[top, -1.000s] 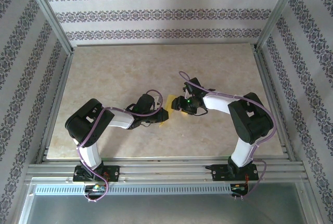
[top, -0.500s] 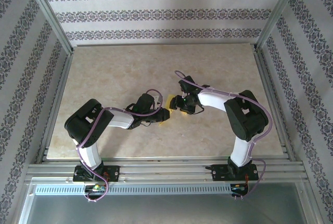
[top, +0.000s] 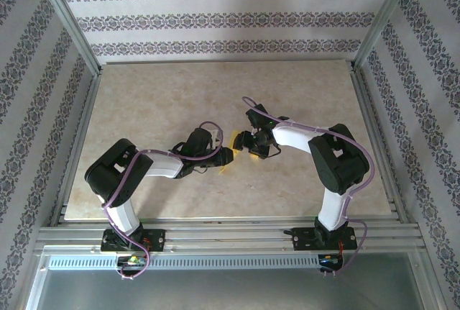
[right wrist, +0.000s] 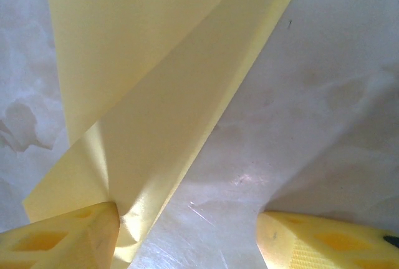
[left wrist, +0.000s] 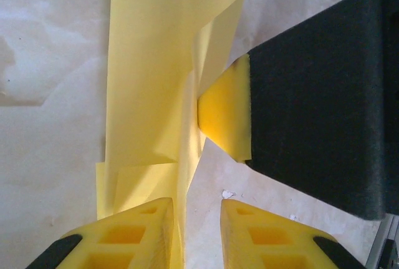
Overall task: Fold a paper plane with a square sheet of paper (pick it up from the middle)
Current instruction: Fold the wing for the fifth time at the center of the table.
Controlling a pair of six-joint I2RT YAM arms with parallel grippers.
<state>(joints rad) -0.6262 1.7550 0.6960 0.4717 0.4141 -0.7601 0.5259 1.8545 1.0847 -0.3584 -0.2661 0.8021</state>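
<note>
The folded paper (left wrist: 149, 63) was left on the table (top: 144, 108), its edge at the barely parted left gripper (left wrist: 196, 231); the right gripper (right wrist: 187, 222) was spread wide. The loose flap could be dragged askew by a touching finger.

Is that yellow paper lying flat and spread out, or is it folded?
Folded. The yellow paper shows overlapping layers meeting along a diagonal crease, and in the left wrist view one flap curls upward.
</note>
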